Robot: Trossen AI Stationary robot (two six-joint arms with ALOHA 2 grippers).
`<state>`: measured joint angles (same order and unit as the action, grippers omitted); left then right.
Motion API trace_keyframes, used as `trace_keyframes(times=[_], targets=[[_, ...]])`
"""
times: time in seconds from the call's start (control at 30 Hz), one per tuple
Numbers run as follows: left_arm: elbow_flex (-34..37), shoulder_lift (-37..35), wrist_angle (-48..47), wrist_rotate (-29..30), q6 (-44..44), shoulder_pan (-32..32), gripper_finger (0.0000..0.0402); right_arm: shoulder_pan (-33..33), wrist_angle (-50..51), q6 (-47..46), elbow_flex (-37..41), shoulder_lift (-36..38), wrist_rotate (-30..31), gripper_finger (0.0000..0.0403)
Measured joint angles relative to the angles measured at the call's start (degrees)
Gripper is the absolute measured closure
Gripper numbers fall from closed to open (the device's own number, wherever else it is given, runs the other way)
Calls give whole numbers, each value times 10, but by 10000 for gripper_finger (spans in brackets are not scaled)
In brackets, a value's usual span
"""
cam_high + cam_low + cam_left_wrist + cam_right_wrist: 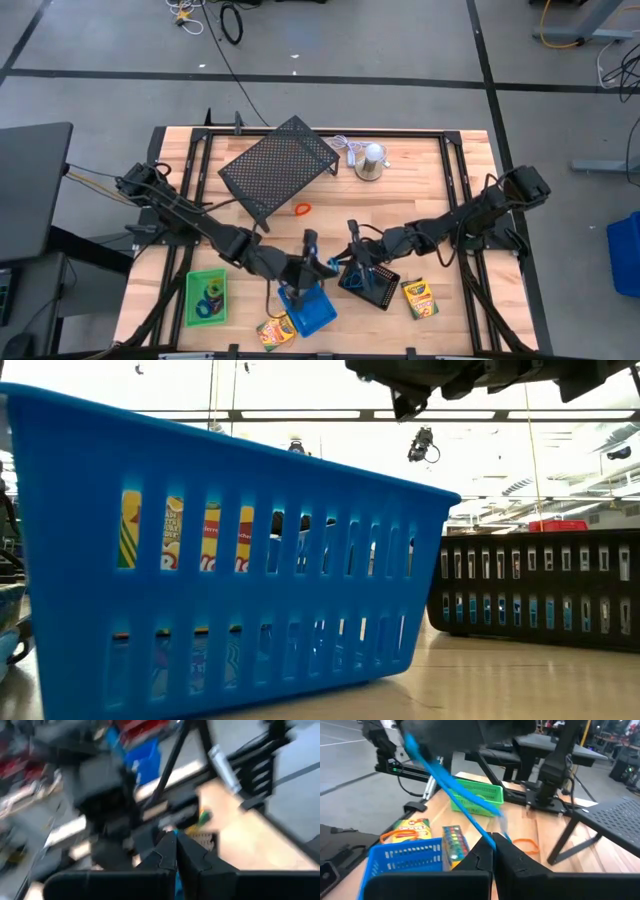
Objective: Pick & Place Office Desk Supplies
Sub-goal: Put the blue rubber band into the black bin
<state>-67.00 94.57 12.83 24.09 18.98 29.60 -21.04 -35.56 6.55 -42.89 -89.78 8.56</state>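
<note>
Done: crayon box [454, 845] in blue tray [307, 308]; loops in green tray [206, 296].
Left: orange loop [302, 209] mid-frame, 2 boxes loose.
Grippers: left gripper [310, 240] & right gripper [493, 841] both pinch blue loop [445, 782], stretched betw. them.

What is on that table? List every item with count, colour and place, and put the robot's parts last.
rack: one, black mesh, back of the table, left of centre
dome with cord: one, silver with a white cord, back centre, right of the rack
orange loop: one, orange, lying loose in front of the rack
green tray: one, green, front left, with blue and dark loops inside
blue tray: one, blue, front centre
black mesh tray: one, black, right of the blue tray
crayon boxes: two seen from above, yellow-green, one at the front edge left of the blue tray, one right of the black mesh tray
blue loops: more than one, blue, one stretched between the two hands, others in the black mesh tray
left hand: shut on the blue loop, above the blue tray
right hand: shut on the blue loop, near the black mesh tray
</note>
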Motion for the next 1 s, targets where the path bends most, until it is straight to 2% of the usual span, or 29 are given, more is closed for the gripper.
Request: trace_keyframes(times=[0.1,0.23,0.4,0.6,0.77,0.9,1.0], targets=[[0,0,42,-29,39,0,388,-10,-1,2,0,0,15,401],[3,-17,41,-26,72,-4,387,-24,0,4,0,1,21,401],[51,-95,40,-31,70,-10,388,-36,-2,4,0,1,48,402],[181,-244,60,-3,31,-11,388,-42,30,0,1,3,50,402],[311,-339,76,45,-37,-17,388,-42,135,-45,1,17,36,402],[390,-374,88,76,-87,-16,388,-42,218,-95,0,36,2,403],[423,-378,108,81,-110,-16,388,-39,278,-134,0,43,-43,403]])
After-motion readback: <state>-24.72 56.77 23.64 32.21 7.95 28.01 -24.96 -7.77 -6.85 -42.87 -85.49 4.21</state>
